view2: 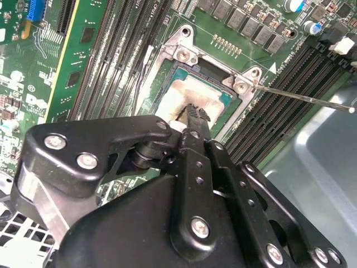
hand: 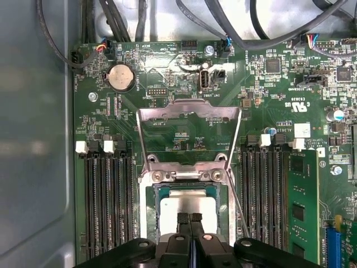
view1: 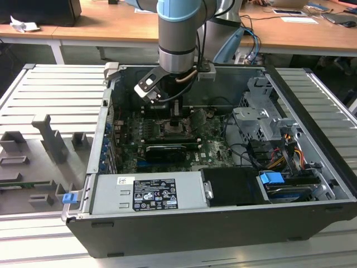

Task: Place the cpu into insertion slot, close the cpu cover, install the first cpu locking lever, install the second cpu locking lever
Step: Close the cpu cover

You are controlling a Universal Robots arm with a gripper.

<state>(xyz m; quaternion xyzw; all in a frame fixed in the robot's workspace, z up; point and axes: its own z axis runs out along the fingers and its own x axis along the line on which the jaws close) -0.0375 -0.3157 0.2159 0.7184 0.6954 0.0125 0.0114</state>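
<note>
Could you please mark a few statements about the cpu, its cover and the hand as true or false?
1. The cpu lies in the insertion slot. True.
2. The cpu cover is shut over the cpu. False: it stands swung open, clear of the slot.
3. The fingers of the hand are spread wide apart. False: they are shut together, with their tips over the cpu.
4. A round coin cell sits on the green board. True.
</note>
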